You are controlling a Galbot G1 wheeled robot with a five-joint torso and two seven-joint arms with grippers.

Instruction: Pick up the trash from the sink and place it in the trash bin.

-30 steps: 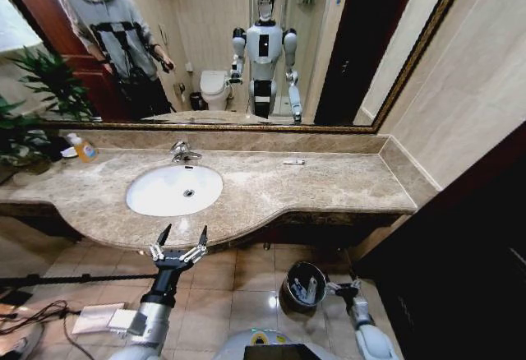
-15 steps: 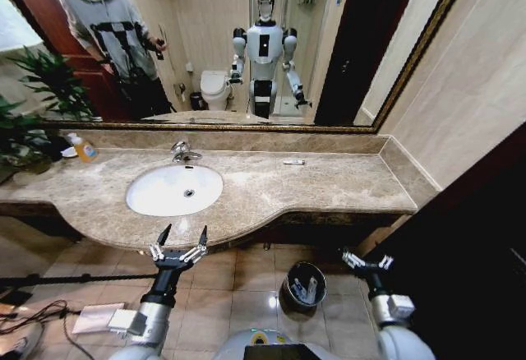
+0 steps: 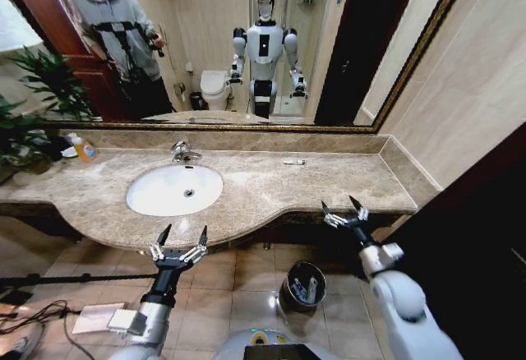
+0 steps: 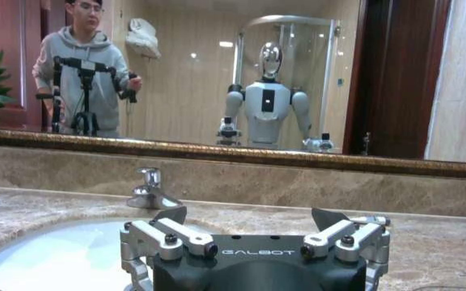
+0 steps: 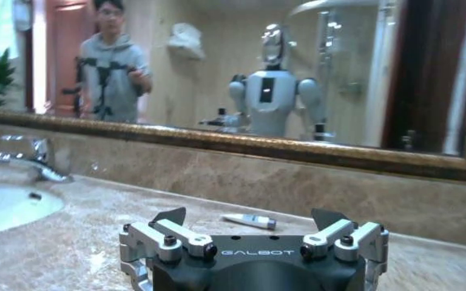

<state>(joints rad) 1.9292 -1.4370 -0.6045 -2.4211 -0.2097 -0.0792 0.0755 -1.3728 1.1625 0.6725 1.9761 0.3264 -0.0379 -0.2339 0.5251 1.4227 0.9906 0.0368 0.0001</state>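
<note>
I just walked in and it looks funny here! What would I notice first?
Probably the big mirror above the counter, where the robot sees its own reflection. Below it sits the white sink in the brown marble countertop, with a little white tube lying near the mirror. Both arms reach up at the counter's front edge, left end effector and right end effector open, and the dark trash bin stands on the floor between them.

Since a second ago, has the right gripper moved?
Yes. The right gripper has risen from beside the trash bin on the floor to the front edge of the countertop, fingers open.
</note>
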